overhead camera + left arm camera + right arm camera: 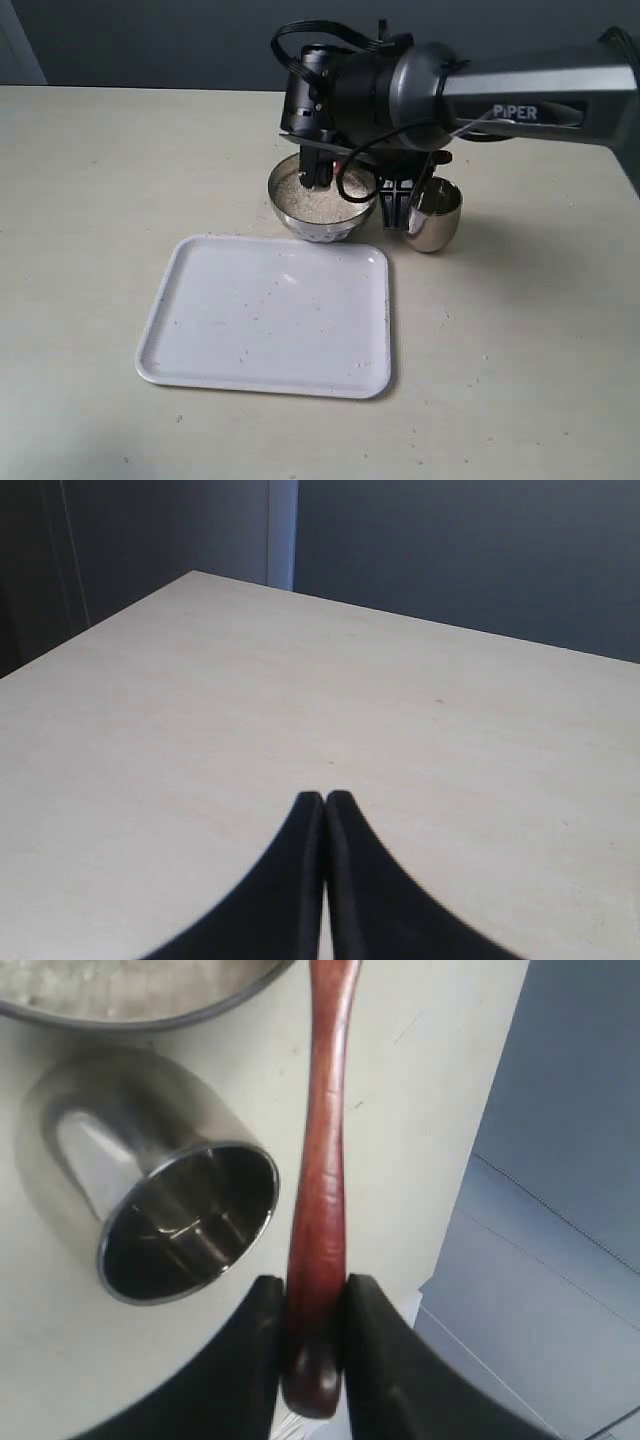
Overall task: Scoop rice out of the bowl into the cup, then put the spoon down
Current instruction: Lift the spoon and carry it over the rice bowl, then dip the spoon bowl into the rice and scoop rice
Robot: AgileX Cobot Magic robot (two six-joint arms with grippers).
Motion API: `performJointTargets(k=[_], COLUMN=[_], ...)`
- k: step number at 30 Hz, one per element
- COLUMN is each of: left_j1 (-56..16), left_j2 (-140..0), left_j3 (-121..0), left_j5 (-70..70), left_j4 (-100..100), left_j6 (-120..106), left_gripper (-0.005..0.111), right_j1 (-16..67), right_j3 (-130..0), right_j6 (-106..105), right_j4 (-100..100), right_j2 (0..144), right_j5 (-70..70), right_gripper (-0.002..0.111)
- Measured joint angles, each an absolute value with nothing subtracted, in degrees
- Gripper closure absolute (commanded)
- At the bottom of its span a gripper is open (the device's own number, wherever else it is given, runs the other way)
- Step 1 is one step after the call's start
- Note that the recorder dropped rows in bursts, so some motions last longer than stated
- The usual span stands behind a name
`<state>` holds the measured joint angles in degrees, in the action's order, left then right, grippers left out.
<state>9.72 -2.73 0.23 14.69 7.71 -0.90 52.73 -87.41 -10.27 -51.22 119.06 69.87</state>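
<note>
1. Nearest the exterior camera: white rectangular plastic tray with rounded corners (265, 310), flat on the pale beige surface (90, 180). A few specks on it, nothing else.
2. Just behind the tray's far edge: round shiny steel bowl (322, 225), well filled with fine white rice (298, 195).
3. Just beside the bowl on its right, not touching: small shiny steel cup (433, 212), mouth up. The right wrist view looks into it: interior dark, no rice visible.
4. Right tool (315, 1290): fingers drawn in snug on the tail end of the dark reddish-brown wooden spoon (320, 1150). The slim handle runs past the cup toward the bowl rim. The spoon's head is out of the wrist frame and hidden under the grey right arm (540, 95) in the exterior view, so I cannot tell whether it sits in the rice.
5. Judgement: scooping step, task early, cup yet to be filled.
6. To do it well:
   - The grip is at the handle's very end, a long lever, so move slowly or the spoon may pivot.
   - Take a modest load and lift it level.
   - Carry it the short way right, centre it over the narrow cup mouth, then tip gently.
7. Off elsewhere: left tool (324, 802), fingers pressed together, holding nothing, over bare surface.
</note>
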Motion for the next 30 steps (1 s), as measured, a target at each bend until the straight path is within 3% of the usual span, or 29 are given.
performJointTargets(k=[30], left_j1=[9.72], left_j2=[-2.73], left_j3=[0.23], left_j5=[14.69], left_j4=[7.71], left_j6=[-0.9], left_gripper=[0.106], right_j1=[55.52], right_j3=[-87.41], right_j6=[-11.4], right_j4=[-47.09], right_j2=[123.21], right_j5=[69.76], right_gripper=[0.109])
